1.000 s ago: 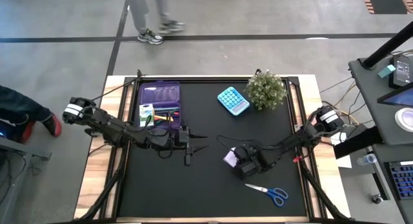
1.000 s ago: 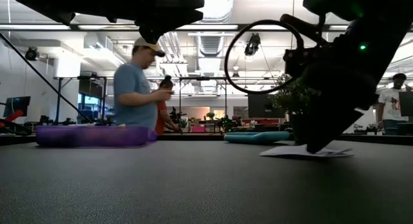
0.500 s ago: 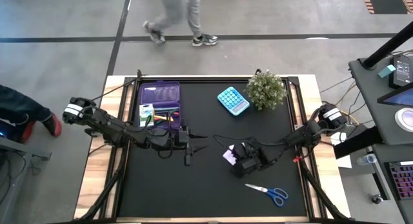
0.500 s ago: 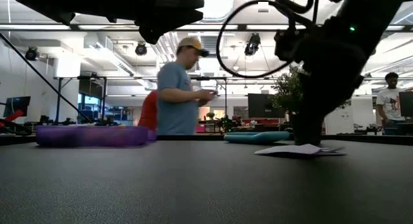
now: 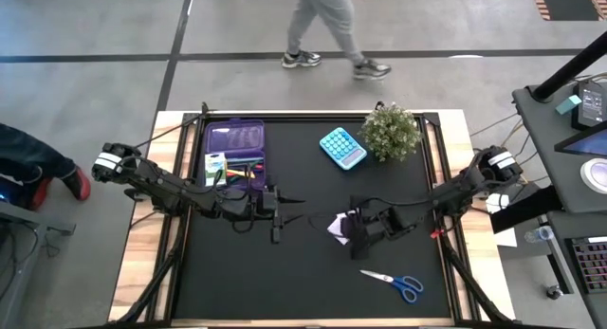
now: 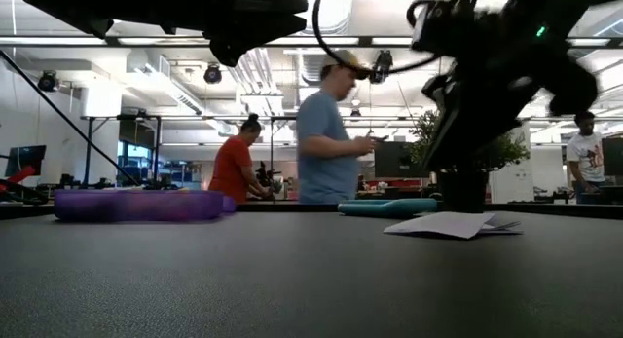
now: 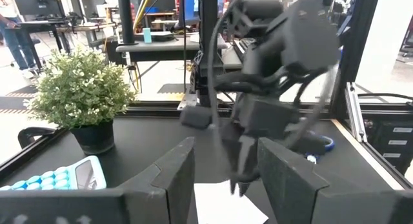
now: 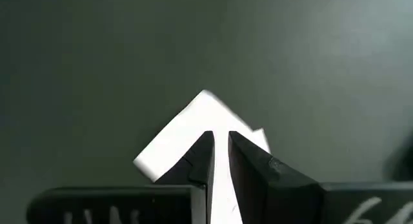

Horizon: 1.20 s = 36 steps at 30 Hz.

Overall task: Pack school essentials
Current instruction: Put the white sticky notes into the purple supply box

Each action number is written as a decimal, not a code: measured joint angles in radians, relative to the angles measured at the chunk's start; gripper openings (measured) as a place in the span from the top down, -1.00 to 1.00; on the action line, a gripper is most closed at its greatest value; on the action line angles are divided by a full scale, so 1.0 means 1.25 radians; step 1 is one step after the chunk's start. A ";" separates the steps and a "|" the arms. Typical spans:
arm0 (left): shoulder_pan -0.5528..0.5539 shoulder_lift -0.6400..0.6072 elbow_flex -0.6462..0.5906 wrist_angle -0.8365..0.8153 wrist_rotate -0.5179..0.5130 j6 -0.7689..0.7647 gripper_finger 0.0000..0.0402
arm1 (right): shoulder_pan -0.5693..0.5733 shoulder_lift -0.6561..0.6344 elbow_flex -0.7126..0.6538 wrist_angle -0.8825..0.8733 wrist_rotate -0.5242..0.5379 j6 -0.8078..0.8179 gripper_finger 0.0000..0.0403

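Observation:
The pale paper square [image 5: 334, 228] lies flat on the black mat, seen too in the low view [image 6: 443, 224]. My right gripper [image 8: 219, 143] hangs just above it, fingers pointing down and shut but for a thin slit, touching nothing. My left gripper [image 5: 294, 209] waits open at mid-table, left of the paper. The purple case [image 5: 235, 141] holds several pens, with the green-white pack [image 5: 215, 165] at its near left corner. The blue-handled scissors [image 5: 398, 283] lie flat near the table's near right corner.
A teal calculator [image 5: 341, 147] and a leafy potted plant [image 5: 391, 130] stand near the far edge. A person [image 5: 334, 30] walks past beyond the far edge, and other people show in the room behind. Bare mat lies along the near edge, left of the scissors.
My right gripper has straightened from a tilt, risen off the paper square and shifted slightly toward the far edge. The paper has stayed flat on the mat. The person beyond the far edge has walked toward the right.

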 joint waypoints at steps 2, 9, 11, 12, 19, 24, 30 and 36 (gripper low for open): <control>0.000 0.000 0.000 0.000 0.000 0.000 0.25 | -0.012 0.006 -0.035 0.053 0.005 -0.004 0.84; 0.001 0.000 0.000 0.000 0.000 0.000 0.25 | -0.043 0.022 -0.097 0.045 0.068 0.047 0.89; 0.001 0.000 0.000 -0.001 0.000 0.000 0.25 | -0.048 0.019 -0.095 0.020 0.069 0.051 0.89; 0.001 0.000 0.000 0.000 0.000 0.000 0.25 | -0.050 0.015 -0.093 0.001 0.068 0.057 0.89; -0.001 0.009 0.000 -0.029 0.015 -0.060 0.25 | -0.045 -0.046 -0.088 -0.121 0.064 0.177 0.89; -0.007 0.084 0.005 -0.055 0.117 -0.140 0.25 | -0.031 -0.150 -0.091 -0.185 0.036 0.418 0.89; -0.016 0.236 0.070 -0.056 0.154 -0.168 0.39 | 0.013 -0.242 -0.100 -0.177 0.016 0.563 0.89; -0.013 0.377 0.194 -0.102 0.212 -0.104 0.75 | 0.042 -0.257 -0.103 -0.176 0.020 0.640 0.88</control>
